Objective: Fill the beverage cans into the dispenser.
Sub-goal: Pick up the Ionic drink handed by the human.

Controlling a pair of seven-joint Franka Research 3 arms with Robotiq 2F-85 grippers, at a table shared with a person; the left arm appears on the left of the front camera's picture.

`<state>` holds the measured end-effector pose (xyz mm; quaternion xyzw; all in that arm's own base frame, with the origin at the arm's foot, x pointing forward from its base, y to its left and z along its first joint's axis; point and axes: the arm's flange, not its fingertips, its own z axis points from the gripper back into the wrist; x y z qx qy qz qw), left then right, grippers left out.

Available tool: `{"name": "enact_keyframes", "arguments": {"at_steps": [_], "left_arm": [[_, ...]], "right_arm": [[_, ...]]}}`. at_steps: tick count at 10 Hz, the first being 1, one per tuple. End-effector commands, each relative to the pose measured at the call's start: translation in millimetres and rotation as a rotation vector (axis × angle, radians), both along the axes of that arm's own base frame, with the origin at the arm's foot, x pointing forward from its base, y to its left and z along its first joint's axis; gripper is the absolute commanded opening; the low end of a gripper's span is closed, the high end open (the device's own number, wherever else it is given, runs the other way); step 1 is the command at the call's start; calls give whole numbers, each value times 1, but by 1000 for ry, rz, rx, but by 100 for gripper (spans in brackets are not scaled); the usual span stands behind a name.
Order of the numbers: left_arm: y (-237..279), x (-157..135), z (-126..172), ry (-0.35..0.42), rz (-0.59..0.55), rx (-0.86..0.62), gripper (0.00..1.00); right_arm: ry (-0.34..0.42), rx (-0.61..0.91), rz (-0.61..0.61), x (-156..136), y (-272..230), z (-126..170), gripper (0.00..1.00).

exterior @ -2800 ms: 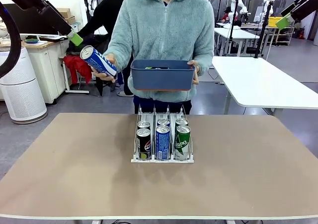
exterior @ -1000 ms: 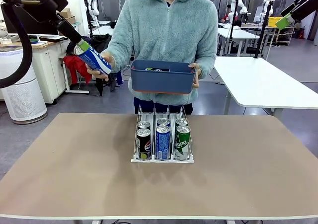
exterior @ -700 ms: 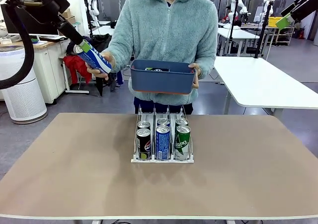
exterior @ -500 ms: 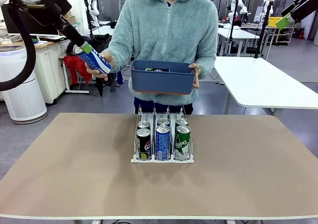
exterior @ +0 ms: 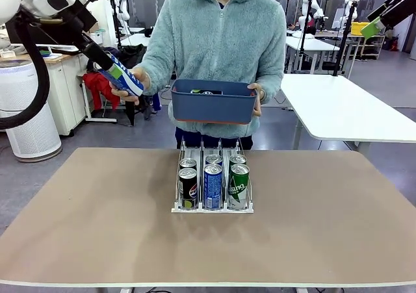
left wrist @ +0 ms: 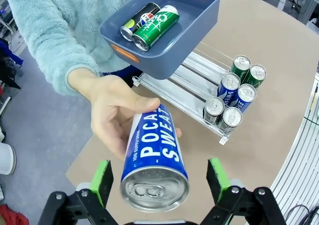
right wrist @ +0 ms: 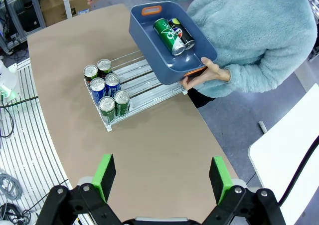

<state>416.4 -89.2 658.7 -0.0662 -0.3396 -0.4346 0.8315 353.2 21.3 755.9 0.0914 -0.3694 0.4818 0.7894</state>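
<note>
Dispenser (exterior: 212,208): six cans (exterior: 213,184). Bin (exterior: 212,103), 12 o'clock: two cans (left wrist: 149,19). Hand (left wrist: 110,114), 10 o'clock: one blue can (left wrist: 154,157), between left gripper's (left wrist: 159,166) spread fingers (left wrist: 102,179). Right gripper (right wrist: 162,170) spread, empty.

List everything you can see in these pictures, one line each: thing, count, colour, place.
Table: one, tan, centre.
Dispenser: one, white, mid-table.
Cans in dispenser: six; two black, two blue, two green; two per lane.
Bin: one, blue-grey, held up by person.
Cans in bin: two, black and green, lying down.
Offered can: one, blue-and-white, held out by person.
Person's hands: two; one holds offered can, other hand holds bin.
Left jaws: open, green pads flanking offered can.
Right jaws: open, green pads, high above table.
</note>
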Motion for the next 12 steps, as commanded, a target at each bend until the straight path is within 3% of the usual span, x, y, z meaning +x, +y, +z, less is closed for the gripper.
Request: {"name": "enact_keyframes", "arguments": {"at_steps": [1, 5, 6, 12], "left_arm": [[4, 3, -10, -16, -11, -41, 100], [8, 11, -21, -13, -9, -38, 100], [4, 4, -10, 3, 12, -11, 100], [3, 8, -13, -6, -18, -14, 100]], "right_arm": [[-7, 0, -2, 1, 0, -1, 100], [-7, 0, -2, 1, 0, -1, 100], [-7, 0, -2, 1, 0, -1, 100], [-7, 0, -2, 1, 0, -1, 100]]}}
